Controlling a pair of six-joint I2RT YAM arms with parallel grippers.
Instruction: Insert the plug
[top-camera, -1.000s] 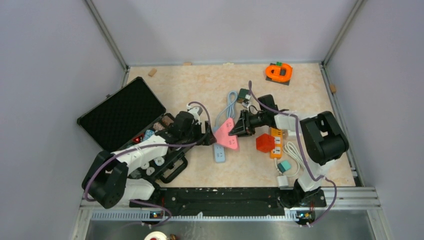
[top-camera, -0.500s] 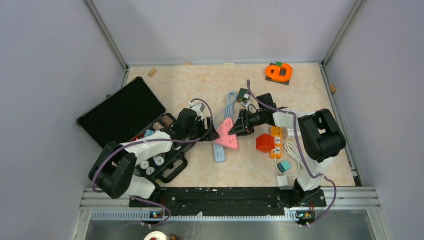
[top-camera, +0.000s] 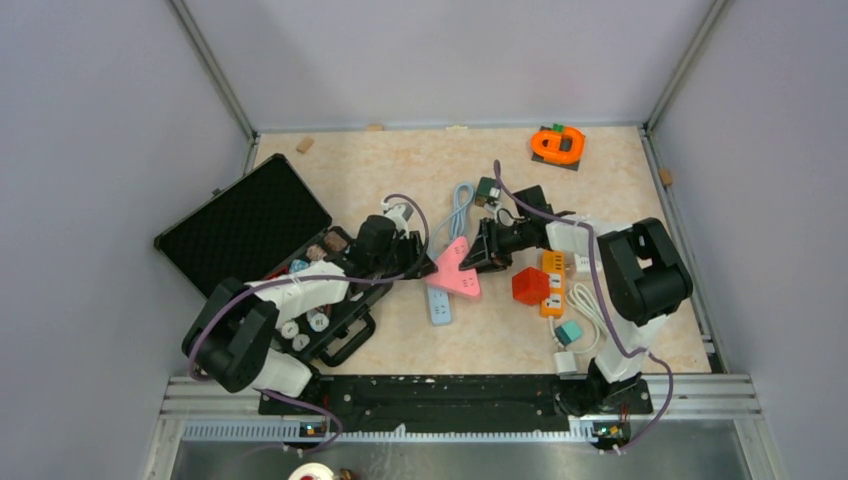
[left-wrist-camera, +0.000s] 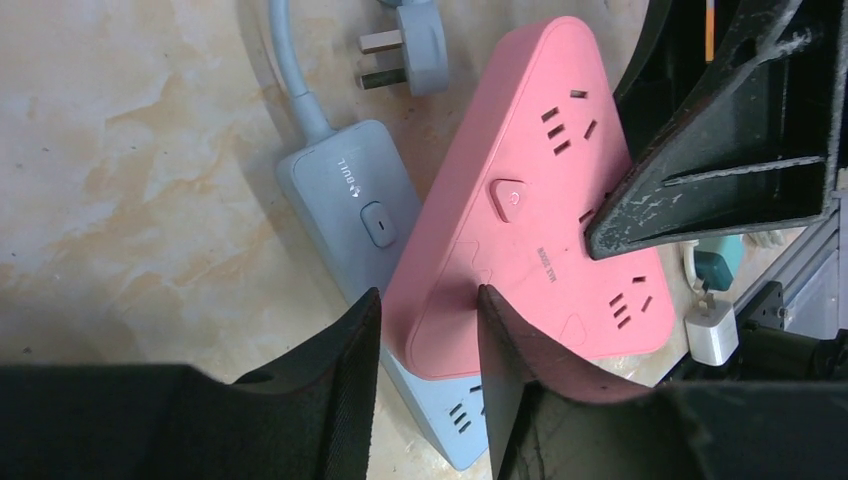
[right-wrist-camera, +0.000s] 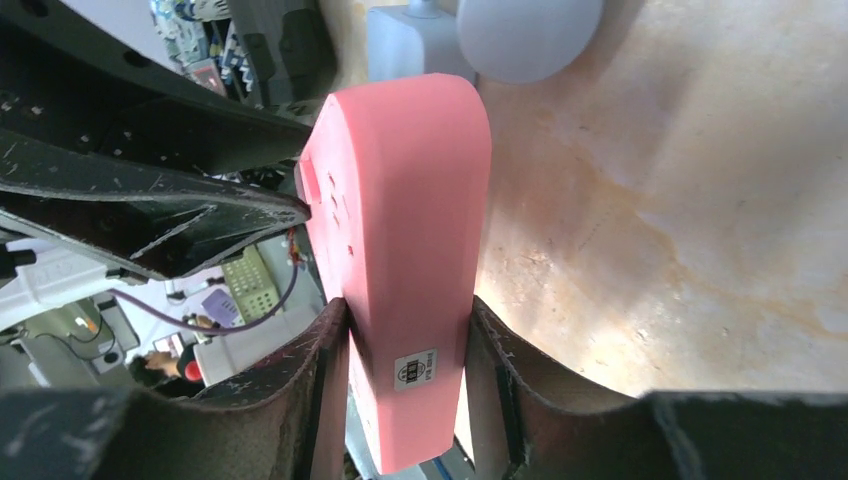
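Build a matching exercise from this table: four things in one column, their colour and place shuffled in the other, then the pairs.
Things:
1. triangular power strip
2. open case
3. cube
4. long power strip

Colour and place:
a. red, beside the orange strip
b. black, at the left side of the table
c. pink, between the fingers of the right pincer
d. grey-blue, partly under the pink one

Pairs: 1-c, 2-b, 3-a, 4-d
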